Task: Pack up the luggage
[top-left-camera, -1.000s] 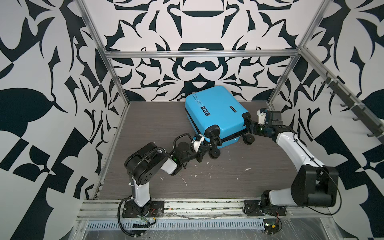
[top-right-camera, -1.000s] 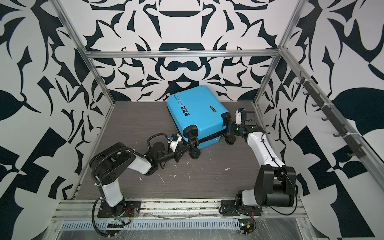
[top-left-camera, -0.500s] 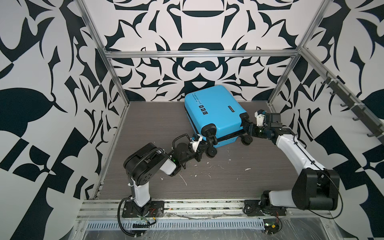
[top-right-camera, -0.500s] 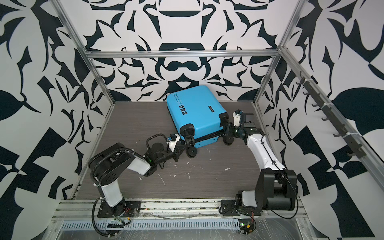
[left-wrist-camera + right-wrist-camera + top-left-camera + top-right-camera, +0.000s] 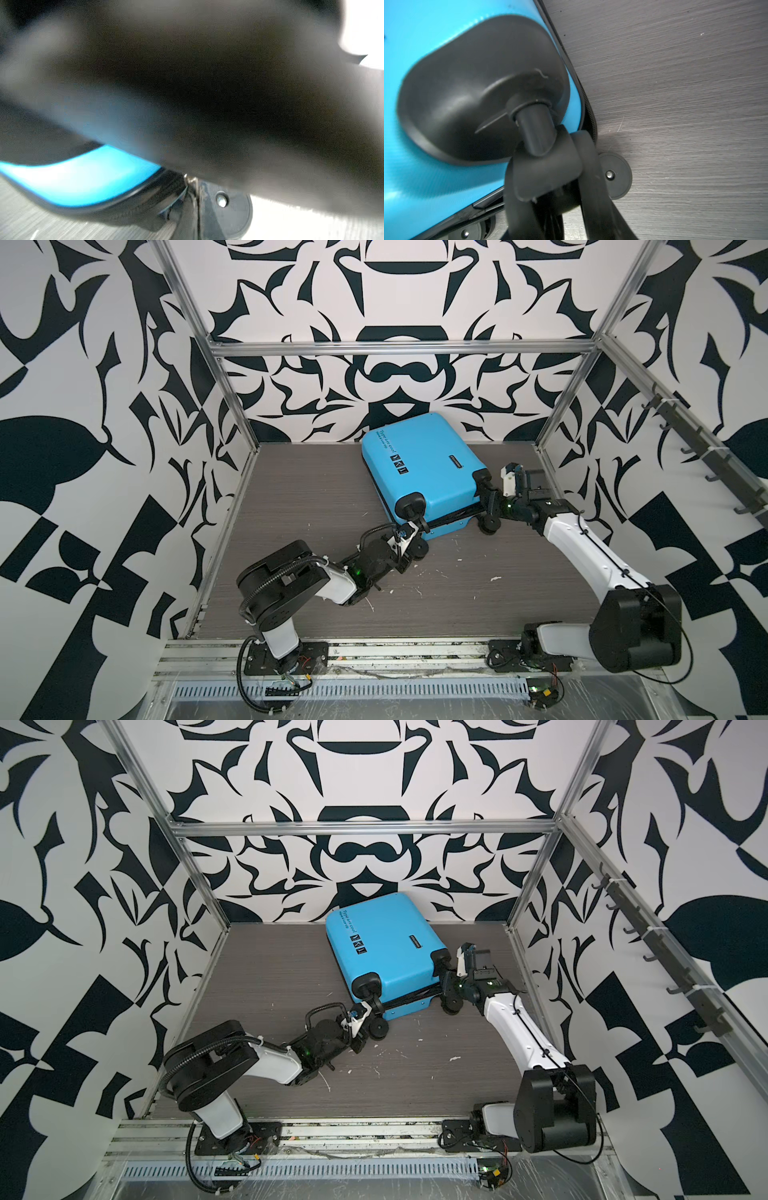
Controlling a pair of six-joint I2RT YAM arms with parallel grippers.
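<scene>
On the left, the left arm lies low over the grey wood-grain counter and reaches to the near left corner of the luggage. The left tool is pressed together, and its tip is at the two black wheels of that corner. Whether anything is caught between its fingers, the pictures do not tell. The left wrist view is mostly a dark blur. Only a strip of blue shell, the black zipper band and one wheel with a shiny bolt are clear there.

In the middle is the luggage, a bright blue hard-shell suitcase. It lies flat on its broad side on the far half of the counter and is turned a little. Its far end is close to the patterned back wall, and its wheel end points toward the near edge. The small black text "Type are cool" is on the upper shell near the far left corner. Some small white scraps lie on the counter in front of it.

On the right, the right arm stretches to the other wheel corner. The right tool pinches the upper right caster: in the right wrist view its two black fingers stand on both sides of the caster's fork and touch it. The lower right wheel is just beside them. Along the right wall runs a rail of hooks.
</scene>
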